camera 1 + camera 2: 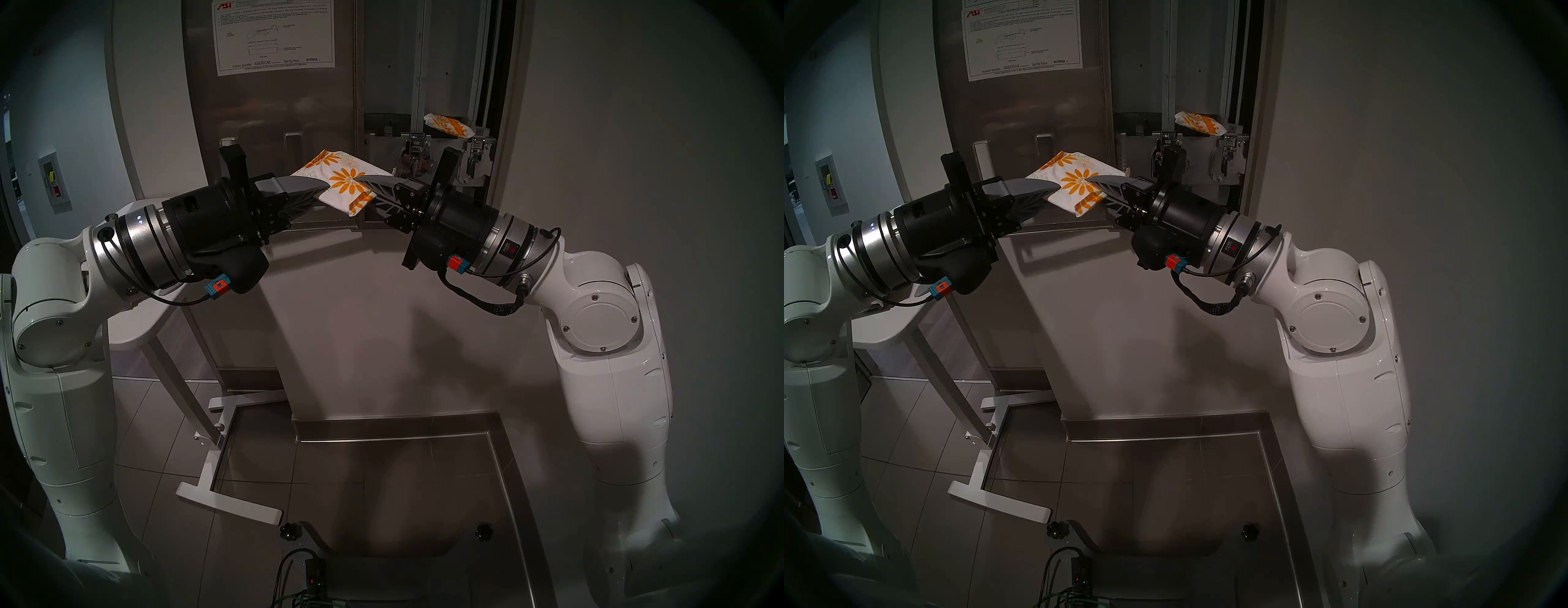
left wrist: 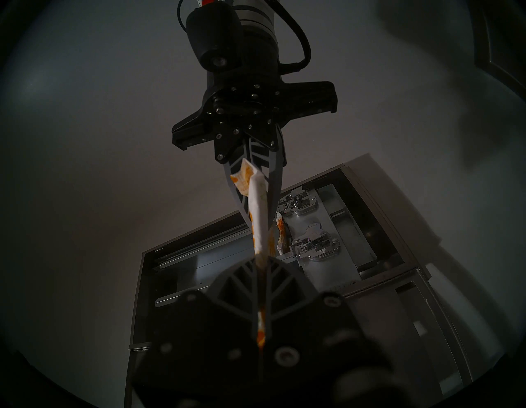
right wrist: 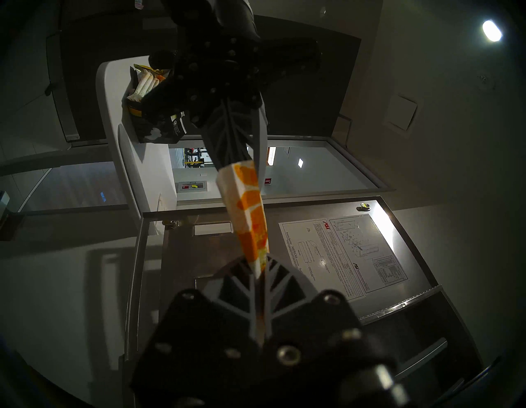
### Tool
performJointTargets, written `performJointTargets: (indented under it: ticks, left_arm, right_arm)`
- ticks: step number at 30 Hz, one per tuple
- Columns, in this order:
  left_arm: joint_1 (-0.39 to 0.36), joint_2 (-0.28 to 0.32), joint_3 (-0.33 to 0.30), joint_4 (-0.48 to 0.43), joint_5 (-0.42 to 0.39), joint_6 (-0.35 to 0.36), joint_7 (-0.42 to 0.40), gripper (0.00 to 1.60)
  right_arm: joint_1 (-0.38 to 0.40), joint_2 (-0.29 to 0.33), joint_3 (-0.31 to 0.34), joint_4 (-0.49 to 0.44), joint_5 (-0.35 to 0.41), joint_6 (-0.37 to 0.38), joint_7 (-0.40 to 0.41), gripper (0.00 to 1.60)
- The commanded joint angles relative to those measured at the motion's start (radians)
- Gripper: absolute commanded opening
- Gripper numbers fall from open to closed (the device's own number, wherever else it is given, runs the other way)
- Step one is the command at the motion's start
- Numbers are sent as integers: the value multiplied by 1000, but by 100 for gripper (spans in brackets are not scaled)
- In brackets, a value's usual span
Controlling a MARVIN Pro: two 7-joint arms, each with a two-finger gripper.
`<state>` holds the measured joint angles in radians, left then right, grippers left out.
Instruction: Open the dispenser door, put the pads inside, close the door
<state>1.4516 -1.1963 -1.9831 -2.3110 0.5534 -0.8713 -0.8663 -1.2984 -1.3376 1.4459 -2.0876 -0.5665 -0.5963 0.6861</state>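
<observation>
L arm comes in from the view's left edge in the head views, wrist about level. Left gripper [image 1: 316, 191] is clamped down on one end of a daisy-print pad [image 1: 339, 180]; in the left wrist view its two fingers pinch the pad edge-on, no gap visible betw. them. The pad spans the space betw. the two grippers, tilted, its white-and-orange face turned up toward the head cam.

Behind & above the left gripper: the door [image 1: 271, 127] of the dispenser [image 1: 500, 85], swung open to the left, steel inner face showing, w/ the white instruction sheet [image 1: 273, 38] stuck near its top.

Right gripper [image 1: 369, 187] meets the pad's other end from the opposite side, pointing slightly upward. Its fingers are pressed together on the pad too; the right wrist view shows the packet wedged betw. them w/ no daylight. So both grippers hold the same pad at once, tips close together but not touching.

Up & just right of the right gripper, inside the open cabinet: a second pad [image 1: 449, 124] lying on the ledge above the chrome latches [image 1: 475, 157].

Far behind the left gripper, seen only from the right wrist cam: a black-and-yellow bag [image 3: 150, 114] on a white table [image 3: 113, 85], more pads sticking out of it.
</observation>
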Motion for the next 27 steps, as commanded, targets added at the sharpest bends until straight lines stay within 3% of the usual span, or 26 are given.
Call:
performJointTargets:
  ticks: [1,6,7,8,10,11,13,14,21,27]
  left_arm:
    - [-7,3,1,-2,2,-4,1,0]
    - [-1,10,0,-3,-15,2,-3,0]
    - [3,11,-2,-6,-19,1,-3,10]
    - [13,25,-6,-12,-43,12,-11,70]
    - [13,25,-6,-12,-43,12,-11,70]
    - [19,32,-9,-17,-57,21,-16,145]
    - [19,32,-9,-17,-57,21,-16,145]
    - [22,33,-13,-21,-61,21,-16,160]
    - [45,40,-45,-42,-102,45,-21,160]
    - [57,-6,-92,-50,-123,112,-5,160]
  right_arm:
    - [-9,-4,13,-4,-1,2,-10,0]
    - [-15,-6,18,-3,-3,1,-12,0]
    - [-17,-8,19,-3,-5,2,-13,0]
    - [-22,-13,23,-4,-9,5,-17,0]
    - [-22,-13,23,-4,-9,5,-17,0]
    - [-25,-15,25,-4,-11,4,-19,0]
    - [-25,-15,25,-4,-11,4,-19,0]
    - [-28,-17,26,-4,-14,5,-20,0]
    - [-44,-32,34,-5,-35,7,-33,0]
    - [-54,-53,45,-8,-68,17,-55,0]
